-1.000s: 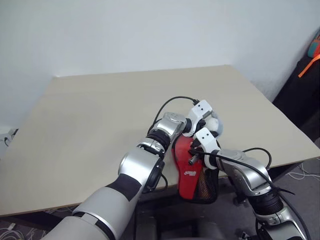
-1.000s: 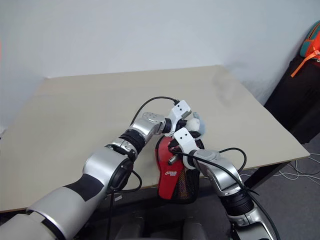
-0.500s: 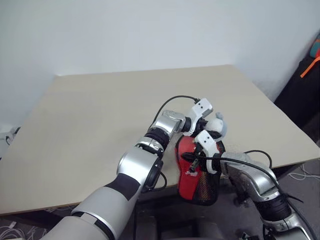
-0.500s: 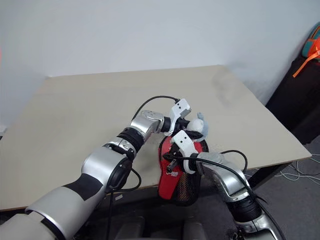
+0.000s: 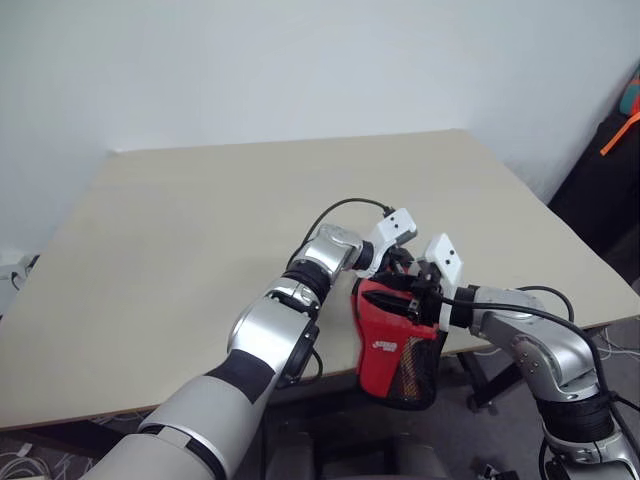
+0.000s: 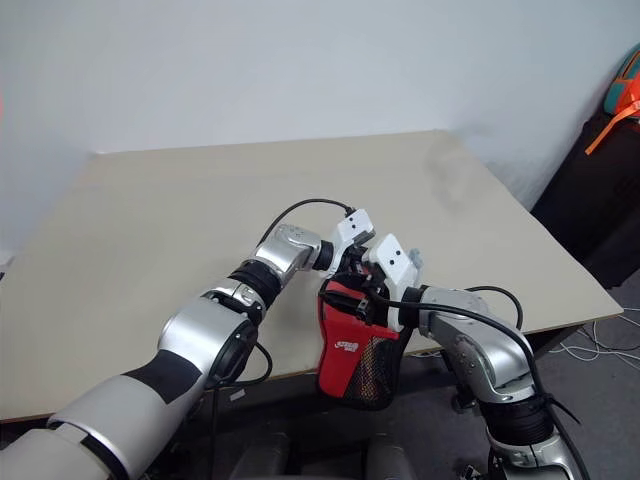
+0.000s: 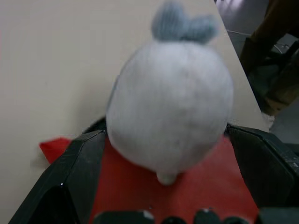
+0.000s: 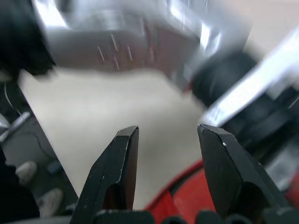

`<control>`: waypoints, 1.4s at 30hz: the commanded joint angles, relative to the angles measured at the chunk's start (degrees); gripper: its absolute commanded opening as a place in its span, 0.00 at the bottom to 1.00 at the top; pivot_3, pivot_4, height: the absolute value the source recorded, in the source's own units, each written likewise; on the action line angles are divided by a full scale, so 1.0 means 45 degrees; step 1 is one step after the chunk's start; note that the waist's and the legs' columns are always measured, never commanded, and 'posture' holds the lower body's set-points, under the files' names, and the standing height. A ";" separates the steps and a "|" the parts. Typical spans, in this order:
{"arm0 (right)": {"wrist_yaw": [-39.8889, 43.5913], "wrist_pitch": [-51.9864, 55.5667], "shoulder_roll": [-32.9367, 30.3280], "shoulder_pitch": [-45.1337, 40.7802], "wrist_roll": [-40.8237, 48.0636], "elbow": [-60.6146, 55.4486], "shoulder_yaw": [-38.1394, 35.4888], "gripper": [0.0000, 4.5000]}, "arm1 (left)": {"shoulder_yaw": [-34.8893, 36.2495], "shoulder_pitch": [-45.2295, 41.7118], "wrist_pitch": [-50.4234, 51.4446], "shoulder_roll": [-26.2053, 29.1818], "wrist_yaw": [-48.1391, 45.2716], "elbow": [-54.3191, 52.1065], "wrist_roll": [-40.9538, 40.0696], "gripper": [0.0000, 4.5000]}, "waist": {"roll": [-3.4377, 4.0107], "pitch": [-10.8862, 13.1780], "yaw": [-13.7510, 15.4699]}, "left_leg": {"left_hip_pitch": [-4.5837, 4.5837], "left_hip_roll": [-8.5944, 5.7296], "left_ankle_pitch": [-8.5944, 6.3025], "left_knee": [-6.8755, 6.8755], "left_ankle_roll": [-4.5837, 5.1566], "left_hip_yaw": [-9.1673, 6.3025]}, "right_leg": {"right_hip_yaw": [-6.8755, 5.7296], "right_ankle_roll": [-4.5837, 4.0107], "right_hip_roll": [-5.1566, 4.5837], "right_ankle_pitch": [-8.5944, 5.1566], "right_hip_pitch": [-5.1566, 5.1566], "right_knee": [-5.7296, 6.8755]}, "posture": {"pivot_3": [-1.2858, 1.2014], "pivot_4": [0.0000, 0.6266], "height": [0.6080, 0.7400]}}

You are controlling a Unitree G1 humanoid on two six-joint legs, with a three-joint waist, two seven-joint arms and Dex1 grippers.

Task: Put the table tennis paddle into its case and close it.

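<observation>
The case (image 5: 416, 374), red with black mesh on one side, hangs over the table's front edge. The red face with the white logo is the front of the case, and the table tennis paddle (image 5: 377, 326) is not in sight. My left gripper (image 7: 163, 130) reaches across to the top of the case, its fingers (image 7: 79, 163) standing open on either side of a white fuzzy ball (image 7: 170, 107) with a grey tuft. That ball rests on the red surface. My right gripper (image 8: 168, 129) is open and empty, held level just above the case's upper edge (image 5: 405, 295), facing the left gripper.
The beige table (image 5: 200, 230) stretches away behind the grippers to a white wall. A dark bag with an orange strap (image 5: 622, 130) stands off the table's right side. Cables (image 5: 608, 350) lie on the floor below the right corner.
My right gripper has lifted off the case, swung from slanting down to nearly level, and opened. The left gripper has opened wider around the fuzzy ball. The case still hangs over the edge.
</observation>
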 commanded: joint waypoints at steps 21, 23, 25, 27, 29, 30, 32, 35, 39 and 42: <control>-0.1572 -0.0758 -0.0992 -0.0970 -0.0247 0.2322 -0.2123 0.70 | -0.0929 0.3803 0.2475 0.2567 -0.3062 -0.8409 -0.1587 0.99 | -0.0001 0.0007 -0.0017 | -0.0006 0.0003 0.0000 0.0012 0.0027 0.0019 | 0.0009 -0.0008 -0.0009 -0.0001 -0.0001 0.0005 | 0.52 0.00 1.00; -0.1754 -0.0446 -0.1149 -0.1026 -0.0441 0.2591 -0.2062 0.86 | -0.1381 0.4592 0.3090 0.2489 -0.2872 -0.9680 -0.1563 0.99 | 0.0003 0.0008 -0.0015 | -0.0003 0.0007 0.0019 0.0006 0.0059 0.0024 | 0.0018 -0.0007 -0.0004 -0.0001 -0.0004 0.0007 | 0.52 0.00 1.00; -0.1918 -0.0133 -0.1329 -0.1068 -0.0631 0.2877 -0.1971 0.99 | -0.1821 0.5149 0.3366 0.2483 -0.2585 -1.0426 -0.1450 0.99 | 0.0006 0.0006 -0.0013 | -0.0001 0.0007 0.0020 0.0016 0.0061 0.0020 | 0.0016 -0.0011 -0.0002 -0.0002 0.0000 0.0010 | 0.52 0.00 1.00; -0.2020 0.0076 -0.1637 -0.1004 -0.0942 0.3280 -0.1786 0.99 | -0.2228 0.5584 0.3580 0.2391 -0.2205 -1.0808 -0.1352 0.99 | 0.0006 0.0005 -0.0011 | 0.0005 0.0007 0.0021 0.0026 0.0062 0.0020 | 0.0018 -0.0014 -0.0002 -0.0003 0.0009 0.0011 | 0.52 0.00 1.00; -0.1865 -0.0039 -0.1940 -0.0720 -0.1162 0.3349 -0.1578 0.99 | -0.2521 0.5831 0.3710 0.2349 -0.1880 -1.1021 -0.1331 0.99 | 0.0010 0.0005 0.0000 | 0.0006 0.0004 0.0020 0.0032 0.0063 0.0017 | 0.0015 -0.0015 -0.0005 -0.0004 0.0017 0.0008 | 0.52 0.00 1.00; -0.1912 0.0073 -0.1929 -0.0680 -0.1117 0.3383 -0.1653 0.99 | -0.2638 0.5882 0.3746 0.2347 -0.1708 -1.1034 -0.1294 0.99 | 0.0010 0.0005 0.0001 | 0.0007 0.0003 0.0019 0.0033 0.0065 0.0020 | 0.0016 -0.0015 -0.0006 -0.0004 0.0016 0.0006 | 0.52 0.00 1.00; -0.2049 0.0380 -0.1916 -0.0687 -0.1026 0.3447 -0.1782 0.99 | -0.2878 0.5948 0.3602 0.2398 -0.1400 -1.0985 -0.1181 0.99 | 0.0012 0.0007 -0.0005 | 0.0005 0.0003 0.0018 0.0033 0.0067 0.0016 | 0.0016 -0.0015 -0.0006 -0.0005 0.0013 0.0006 | 0.52 0.00 1.00; -0.2240 0.0775 -0.1942 -0.0662 -0.0957 0.3486 -0.2006 0.99 | -0.2976 0.5916 0.3545 0.2313 -0.0927 -1.0719 -0.1145 0.99 | 0.0013 0.0006 -0.0004 | 0.0006 0.0002 0.0018 0.0033 0.0068 0.0017 | 0.0017 -0.0014 -0.0005 -0.0005 0.0012 0.0008 | 0.52 0.00 1.00; -0.2417 0.1242 -0.2022 -0.0631 -0.0999 0.3591 -0.2076 0.99 | -0.2949 0.5804 0.3703 0.2173 -0.0688 -1.0513 -0.1331 0.99 | 0.0013 0.0006 0.0000 | 0.0006 0.0002 0.0018 0.0034 0.0068 0.0018 | 0.0016 -0.0014 -0.0005 -0.0005 0.0014 0.0007 | 0.52 0.00 1.00; -0.2577 0.1902 -0.2054 -0.0639 -0.1024 0.3721 -0.1984 0.99 | -0.3029 0.5647 0.3734 0.2157 -0.0636 -1.0199 -0.1269 0.99 | 0.0013 0.0006 0.0000 | 0.0005 0.0002 0.0018 0.0038 0.0069 0.0017 | 0.0016 -0.0015 -0.0005 -0.0005 0.0016 0.0006 | 0.52 0.00 1.00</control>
